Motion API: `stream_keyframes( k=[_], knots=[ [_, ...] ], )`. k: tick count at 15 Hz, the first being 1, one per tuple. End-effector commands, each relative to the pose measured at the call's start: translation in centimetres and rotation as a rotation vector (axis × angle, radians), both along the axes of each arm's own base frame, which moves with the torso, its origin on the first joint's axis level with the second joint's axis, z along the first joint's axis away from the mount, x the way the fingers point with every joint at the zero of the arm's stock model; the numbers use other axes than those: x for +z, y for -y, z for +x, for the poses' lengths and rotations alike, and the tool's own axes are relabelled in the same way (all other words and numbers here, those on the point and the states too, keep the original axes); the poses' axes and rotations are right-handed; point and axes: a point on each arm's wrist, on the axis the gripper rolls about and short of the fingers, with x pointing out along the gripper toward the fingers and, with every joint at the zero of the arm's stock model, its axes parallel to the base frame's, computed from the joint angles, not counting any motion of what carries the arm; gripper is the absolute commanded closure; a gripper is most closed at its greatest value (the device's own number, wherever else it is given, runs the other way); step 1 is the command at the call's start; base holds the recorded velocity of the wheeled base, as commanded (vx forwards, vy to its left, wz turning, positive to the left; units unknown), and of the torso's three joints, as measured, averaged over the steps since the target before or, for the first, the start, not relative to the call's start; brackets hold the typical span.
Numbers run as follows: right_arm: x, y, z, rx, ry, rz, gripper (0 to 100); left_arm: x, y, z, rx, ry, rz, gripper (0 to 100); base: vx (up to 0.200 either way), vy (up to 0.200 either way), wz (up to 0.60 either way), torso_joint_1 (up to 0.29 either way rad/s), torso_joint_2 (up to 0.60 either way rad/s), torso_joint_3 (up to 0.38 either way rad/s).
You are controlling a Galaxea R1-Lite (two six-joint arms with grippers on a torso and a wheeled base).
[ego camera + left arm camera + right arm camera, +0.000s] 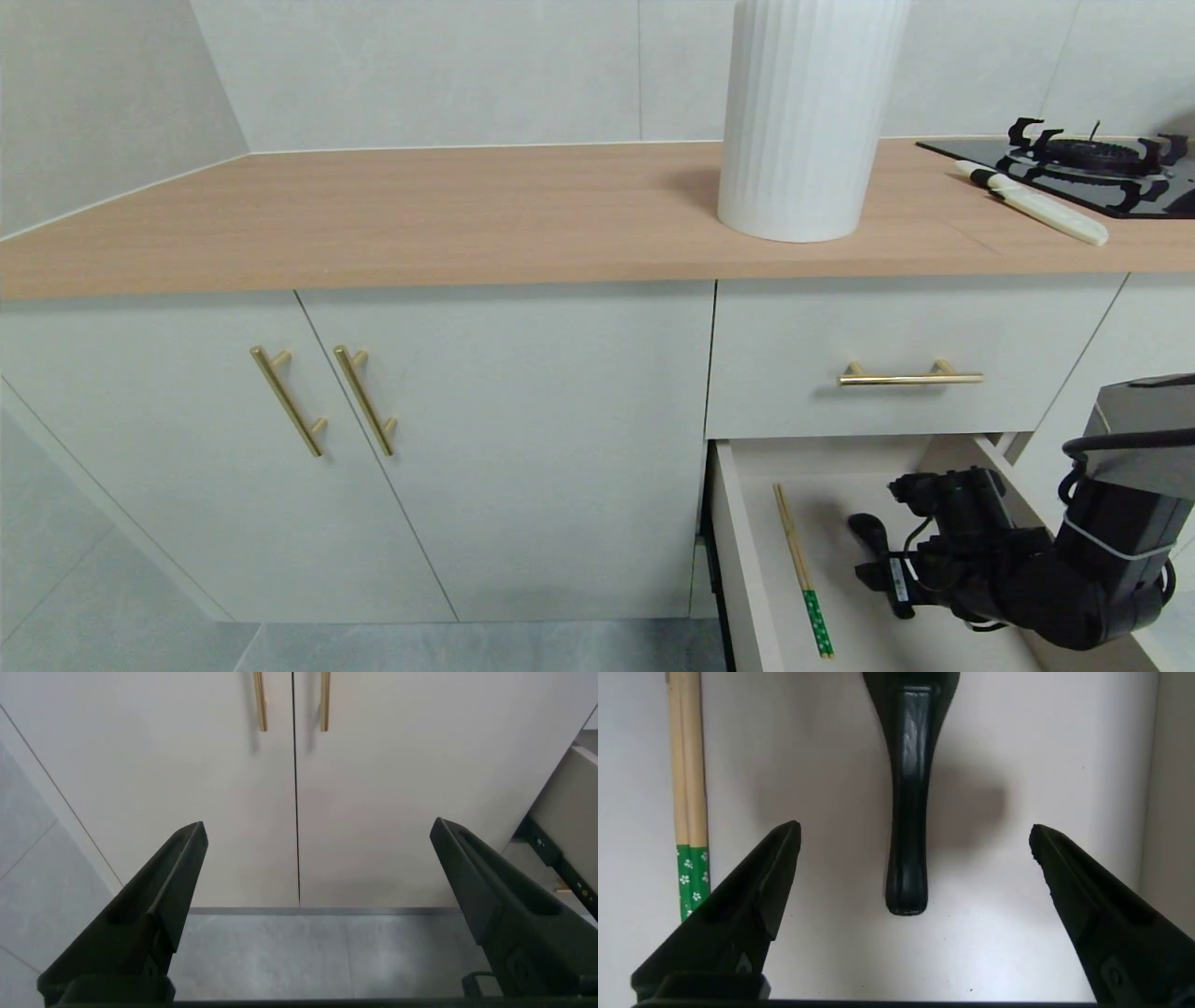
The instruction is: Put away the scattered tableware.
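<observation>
— Looking into the open drawer (742,560) under the tabletop (420,215), what do I have there?

— You have two of the task's things lying on the drawer floor. The chopsticks (803,569) lie side by side along the drawer's left wall, with their green patterned ends toward the drawer front. The black spoon (910,793) lies just beside them, apart from them, with the end of its handle also toward the front.

— And my right pincer?

— Your right pincer (913,833) hangs inside the drawer over the spoon. Its fingers (757,896) are spread wide, one on either side of the handle, and touch nothing. It grips nothing.

— What about the left one?

— Your left pincer (318,835) is spread wide too, with nothing held. It sits low, facing the double cabinet doors (299,793) where they meet the grey floor (318,952). The doors are closed, and their gold handles (322,401) stand side by side.

— Anything on the tabletop?

— A tall white ribbed container (808,117) stands upright near the back. To its right a pale knife (1032,203) lies across the corner of the black hob (1092,163). The upper drawer (910,345), just above the open one, is closed.
</observation>
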Motion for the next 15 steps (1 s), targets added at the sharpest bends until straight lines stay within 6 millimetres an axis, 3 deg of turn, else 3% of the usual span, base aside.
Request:
stream_keyframes(
  k=[1,10,13,15],
  knots=[
    [1.2,0.0,-0.1,0.0,0.036,0.007,0,0.0,0.0,0.0,0.001,-0.001,0.0,0,0.0,0.0,0.0,0.0,0.0,0.0],
    [12.7,0.5,-4.1,0.015,0.134,0.034,0,0.0,0.0,0.0,0.001,-0.001,0.0,0,0.0,0.0,0.0,0.0,0.0,0.0],
    [16.8,-0.8,-7.2,0.048,0.077,0.086,0,0.0,0.0,0.0,0.001,-0.001,0.001,0,0.0,0.0,0.0,0.0,0.0,0.0],
    [18.4,-1.3,-8.6,0.076,0.04,0.095,0,0.0,0.0,0.0,0.001,-0.001,0.0,0,0.0,0.0,0.0,0.0,0.0,0.0]
  ],
)
